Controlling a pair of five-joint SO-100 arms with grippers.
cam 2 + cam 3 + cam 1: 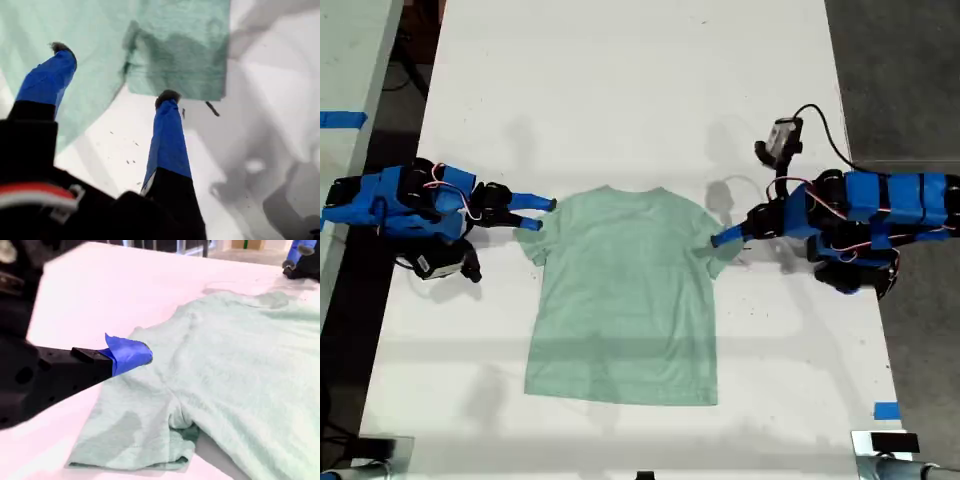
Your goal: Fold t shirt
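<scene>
The t shirt [620,300] lies flat. My first gripper [720,240] at its 3 o'clock and my second gripper [538,214] at 9 o'clock stand open at the sleeves [532,242], probably to pinch them.

Only one blue-taped finger [127,354] of my second end effector [131,357] shows in the second wrist view; both show in the exterior view.

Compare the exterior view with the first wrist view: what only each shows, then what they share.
Only the exterior view: the whole t shirt lying flat, my second gripper at its other sleeve, and blue tape. Only the first wrist view: my first gripper with jaws open, and dark specks on the table. Both: the near sleeve and the white table.
</scene>
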